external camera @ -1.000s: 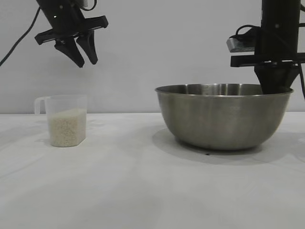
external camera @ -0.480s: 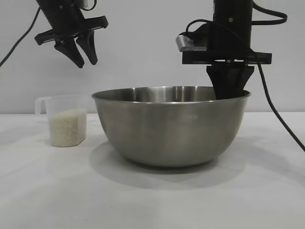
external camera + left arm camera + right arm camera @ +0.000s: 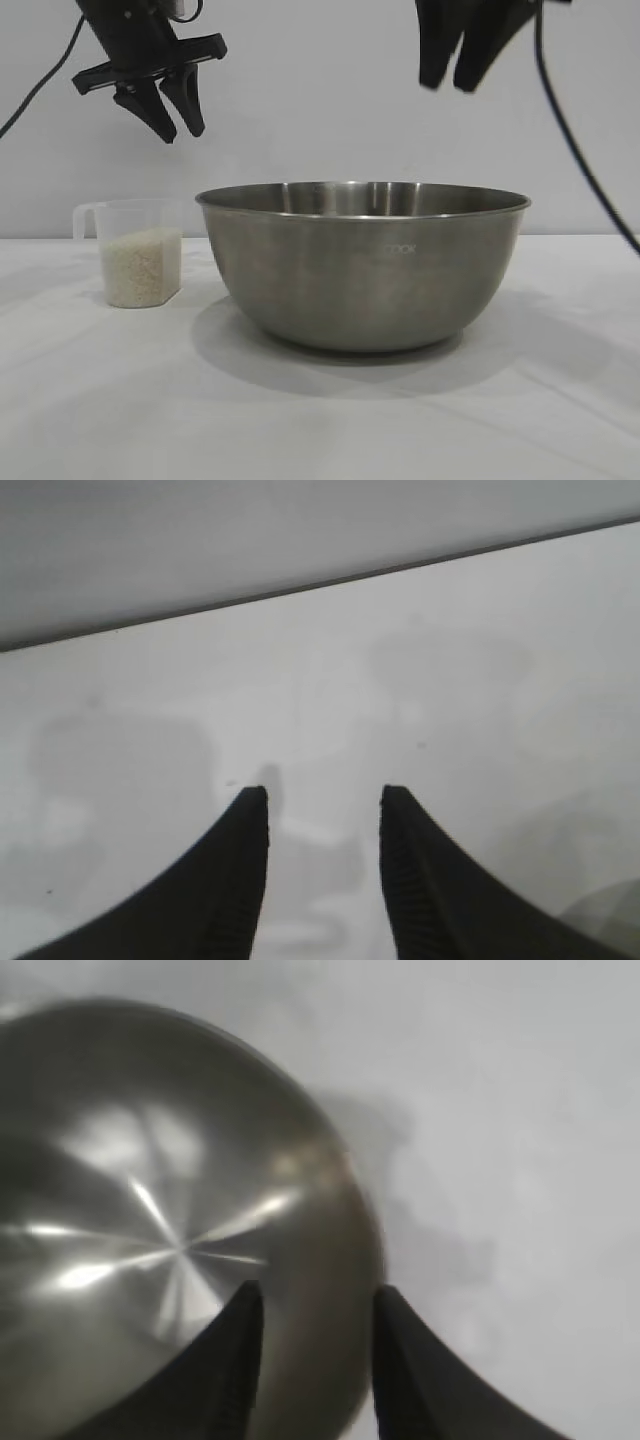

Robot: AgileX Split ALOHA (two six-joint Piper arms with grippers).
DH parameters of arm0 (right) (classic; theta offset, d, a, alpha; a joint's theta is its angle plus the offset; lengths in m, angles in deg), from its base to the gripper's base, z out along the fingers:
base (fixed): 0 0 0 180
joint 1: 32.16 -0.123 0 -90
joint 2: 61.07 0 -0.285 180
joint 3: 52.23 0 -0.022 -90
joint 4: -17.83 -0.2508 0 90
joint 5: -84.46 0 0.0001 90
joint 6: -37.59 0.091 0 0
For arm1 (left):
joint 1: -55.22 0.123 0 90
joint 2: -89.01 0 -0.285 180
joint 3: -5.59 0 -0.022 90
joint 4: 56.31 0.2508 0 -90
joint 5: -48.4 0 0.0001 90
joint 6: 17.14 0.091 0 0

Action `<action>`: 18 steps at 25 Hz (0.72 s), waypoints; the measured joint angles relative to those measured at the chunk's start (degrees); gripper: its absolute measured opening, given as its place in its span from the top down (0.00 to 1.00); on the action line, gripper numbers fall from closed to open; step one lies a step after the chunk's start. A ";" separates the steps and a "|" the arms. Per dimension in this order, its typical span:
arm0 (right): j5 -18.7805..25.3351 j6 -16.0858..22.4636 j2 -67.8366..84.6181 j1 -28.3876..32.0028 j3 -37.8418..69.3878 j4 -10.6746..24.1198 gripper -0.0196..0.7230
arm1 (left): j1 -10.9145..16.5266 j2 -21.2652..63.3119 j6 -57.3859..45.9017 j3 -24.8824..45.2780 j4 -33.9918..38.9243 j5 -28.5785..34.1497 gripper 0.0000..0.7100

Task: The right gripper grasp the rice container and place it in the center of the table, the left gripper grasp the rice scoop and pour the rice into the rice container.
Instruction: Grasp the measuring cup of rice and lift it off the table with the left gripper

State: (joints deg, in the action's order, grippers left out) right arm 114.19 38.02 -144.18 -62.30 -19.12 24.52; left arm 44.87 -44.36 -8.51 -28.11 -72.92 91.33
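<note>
The white desk point(image 3: 320, 420) carries everything, and the rice container point(image 3: 364, 265) takes up its middle in the exterior view, standing upright with its rim level and a shadow spread beneath it. The right wrist view alone looks down into the rice container point(image 3: 150, 1230): a bare, shiny steel floor with streaks of reflected light and no grains in it.

To the bowl's left, near it but apart, the rice scoop point(image 3: 138, 252) stands upright on the desk, its handle turned away from the bowl, with rice point(image 3: 141, 266) filling roughly the lower two thirds. Neither wrist view shows the scoop.

The right claw point(image 3: 447, 78) hangs high above the bowl's right half, fingers parted with a clear gap and nothing between them; from its own camera the right claw point(image 3: 312, 1295) straddles the bowl's rim from above without touching it.

The left claw point(image 3: 178, 128) hangs above the scoop, well clear of it, tilted, fingers apart and empty. Its wrist view shows the left claw point(image 3: 322, 800) over bare desk point(image 3: 320, 700) only.
</note>
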 joint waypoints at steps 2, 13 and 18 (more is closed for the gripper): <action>4.58 3.63 3.46 5.08 1.62 0.68 0.67 | 0.00 0.00 0.00 0.01 0.20 0.00 0.67; 23.20 11.50 27.07 7.74 8.17 0.13 0.67 | 0.00 2.11 -4.43 -0.03 7.02 0.81 0.67; 25.94 12.12 41.10 7.74 15.23 0.00 0.67 | 0.00 2.24 -5.53 -0.03 7.15 1.55 0.67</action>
State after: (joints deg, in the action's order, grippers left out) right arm 140.12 50.14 -103.09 -54.56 -3.89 24.52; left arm 44.87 -42.13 -14.04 -28.14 -65.77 92.88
